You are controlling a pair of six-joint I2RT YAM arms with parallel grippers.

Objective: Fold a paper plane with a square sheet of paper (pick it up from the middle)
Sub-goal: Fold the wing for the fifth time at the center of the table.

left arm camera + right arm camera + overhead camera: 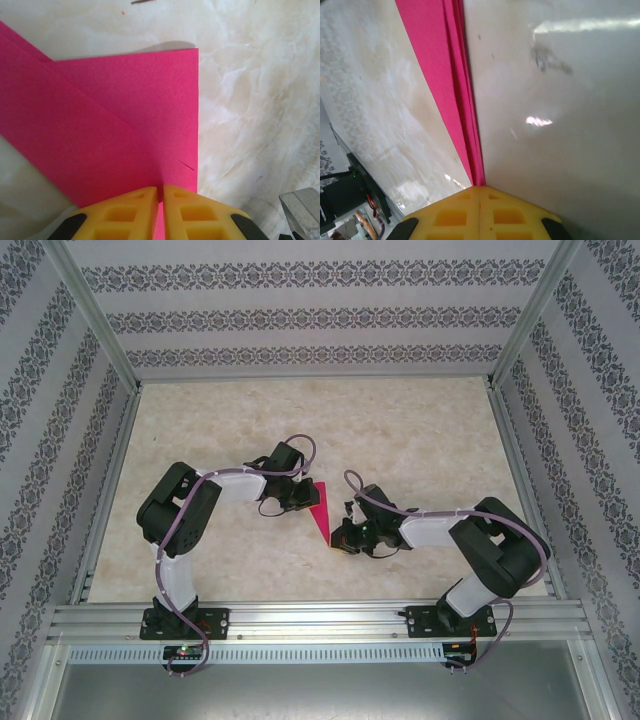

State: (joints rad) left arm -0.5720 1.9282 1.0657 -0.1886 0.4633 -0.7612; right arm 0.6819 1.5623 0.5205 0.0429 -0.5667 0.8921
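Patterned wallpaper panels [300, 315] enclose a pale marbled tabletop [400, 430], where the two arms meet near the middle. Between them lies a thin magenta-pink sheet of paper [320, 508], folded into a narrow pointed wedge.

On the left wrist view, the left gripper [161, 189] has its yellow fingers [130, 212] almost closed on the sheet of paper [125, 110]. The pink edge runs down into the thin slit between them, and the folded layers fan out ahead of the jaws and to their left.

On the right wrist view, the right gripper [480, 189] has its yellow fingers [455, 217] pressed together on the wedge's tip. The stacked pink layers [440, 60] stretch away straight ahead of the jaws.
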